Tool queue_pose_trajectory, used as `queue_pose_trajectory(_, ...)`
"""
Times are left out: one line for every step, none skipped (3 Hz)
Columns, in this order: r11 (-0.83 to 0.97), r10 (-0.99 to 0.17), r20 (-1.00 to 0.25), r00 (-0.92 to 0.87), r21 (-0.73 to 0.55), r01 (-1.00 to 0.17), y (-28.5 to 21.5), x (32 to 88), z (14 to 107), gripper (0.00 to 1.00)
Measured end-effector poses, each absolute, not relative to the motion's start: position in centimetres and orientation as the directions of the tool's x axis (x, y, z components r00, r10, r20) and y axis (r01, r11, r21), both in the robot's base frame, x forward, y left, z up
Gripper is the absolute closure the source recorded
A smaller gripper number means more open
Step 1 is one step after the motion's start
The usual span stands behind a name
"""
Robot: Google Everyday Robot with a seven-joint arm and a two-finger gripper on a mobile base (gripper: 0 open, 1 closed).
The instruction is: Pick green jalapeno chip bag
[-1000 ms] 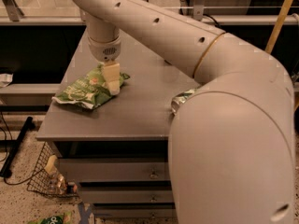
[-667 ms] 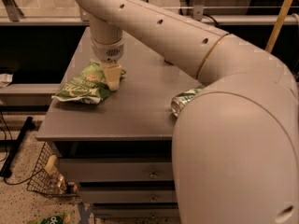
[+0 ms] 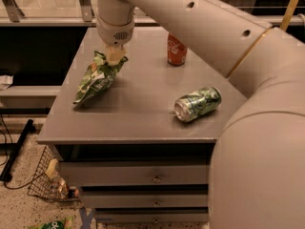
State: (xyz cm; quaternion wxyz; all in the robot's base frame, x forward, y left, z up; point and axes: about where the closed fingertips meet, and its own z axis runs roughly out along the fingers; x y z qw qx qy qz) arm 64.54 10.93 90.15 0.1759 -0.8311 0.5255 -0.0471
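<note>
green chip bag (image 3: pixel 96 81) hangs slanted at the upper left, top edge clamped in the gripper (image 3: pixel 116 57), which is closed on it; held by the top, it probably peels cleanly off the table (image 3: pixel 143 123).

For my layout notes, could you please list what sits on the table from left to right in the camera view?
The green jalapeno chip bag, its top end pinched by the gripper → red cola can → dented green soda can.
</note>
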Motion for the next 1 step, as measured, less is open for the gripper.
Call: queue_pose_trajectory(-0.377,-0.867,-0.146,0.476,-0.431,-0.82,10.5,64.0,95.03,1.0)
